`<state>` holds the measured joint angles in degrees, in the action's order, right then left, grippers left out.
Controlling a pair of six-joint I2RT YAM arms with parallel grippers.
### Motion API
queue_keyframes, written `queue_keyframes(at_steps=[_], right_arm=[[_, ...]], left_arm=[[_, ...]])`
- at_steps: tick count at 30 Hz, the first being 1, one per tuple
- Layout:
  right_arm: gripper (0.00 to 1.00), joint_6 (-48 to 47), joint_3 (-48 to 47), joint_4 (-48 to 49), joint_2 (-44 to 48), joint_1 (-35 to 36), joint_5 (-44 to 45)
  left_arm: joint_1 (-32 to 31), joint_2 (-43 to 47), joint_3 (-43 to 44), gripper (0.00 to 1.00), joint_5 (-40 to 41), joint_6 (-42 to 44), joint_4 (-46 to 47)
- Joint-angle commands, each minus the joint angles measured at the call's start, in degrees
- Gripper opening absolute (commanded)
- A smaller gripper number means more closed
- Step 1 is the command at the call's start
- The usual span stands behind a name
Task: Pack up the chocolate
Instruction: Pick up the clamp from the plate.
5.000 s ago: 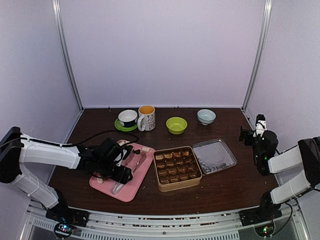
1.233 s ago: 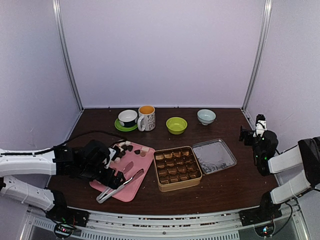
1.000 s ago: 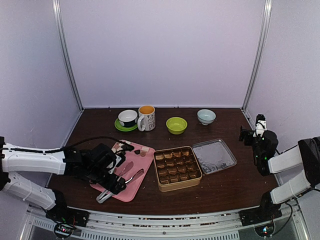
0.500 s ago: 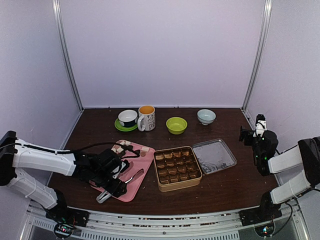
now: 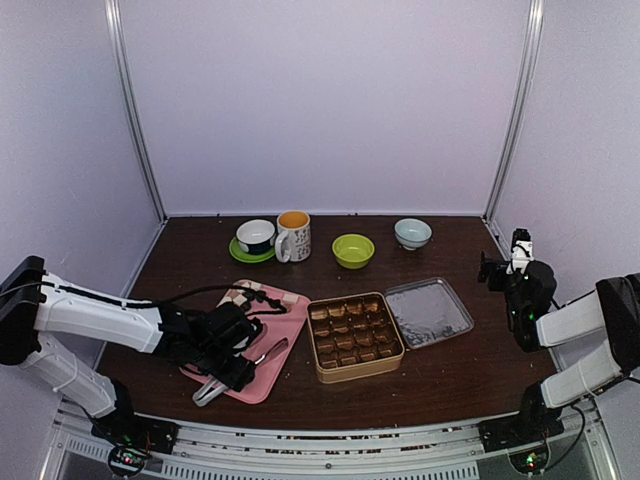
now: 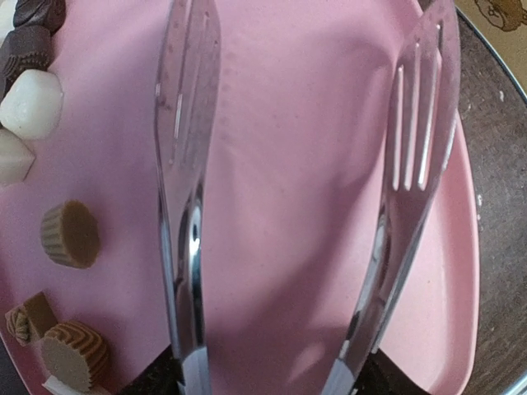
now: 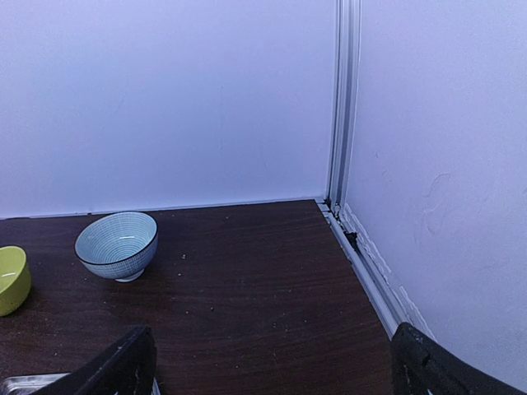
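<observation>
The left end effector [image 6: 263,380] is clasping the tongs [image 6: 188,164] low on their arms, one finger outside each arm. The two metal blades are spreading apart ahead of it over the pink tray [image 6: 280,99] with nothing between them.

The chocolate [image 6: 72,234] is lying ahead and to the left of this end effector, strung along the tray's edge: tan ridged cups nearest, white and dark chunks farther out. These pieces are likely behaving as light, hard little lumps. The rounded ones are probably slipping easily off smooth metal and marking under a hard squeeze. A gentle pinch across the ridged sides of a cup seems safest.

The left arm is reaching low across the table, its wrist tipping down toward the tray. The gold tin [image 5: 355,335] is sitting just beyond the tong tips to the right.

The right end effector [image 7: 276,366] is hanging wide and empty well off to the right, facing the back corner.
</observation>
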<state>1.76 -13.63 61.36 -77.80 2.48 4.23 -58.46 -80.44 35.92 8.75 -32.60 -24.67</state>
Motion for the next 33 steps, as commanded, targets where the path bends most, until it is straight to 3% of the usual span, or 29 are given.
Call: queue_keyframes(at_steps=[1,13,25,33], right_arm=[[1.00,0.14,-0.58,1.30,-0.10,-0.36,-0.45],[1.00,0.09,-0.59,1.30,-0.06,-0.37,-0.46],[1.00,0.10,-0.55,1.30,-0.07,-0.37,-0.44],[1.00,0.13,-0.55,1.32,-0.07,-0.34,-0.45]], left_arm=[[-1.24,-2.23,1.70,0.61,4.56,-2.53,-4.95],[-1.92,4.66,6.97,0.49,7.68,-3.77,-10.15],[-1.63,12.50,12.66,0.47,11.13,-3.99,-17.21],[3.98,15.06,12.83,0.45,5.82,-4.87,-19.40]])
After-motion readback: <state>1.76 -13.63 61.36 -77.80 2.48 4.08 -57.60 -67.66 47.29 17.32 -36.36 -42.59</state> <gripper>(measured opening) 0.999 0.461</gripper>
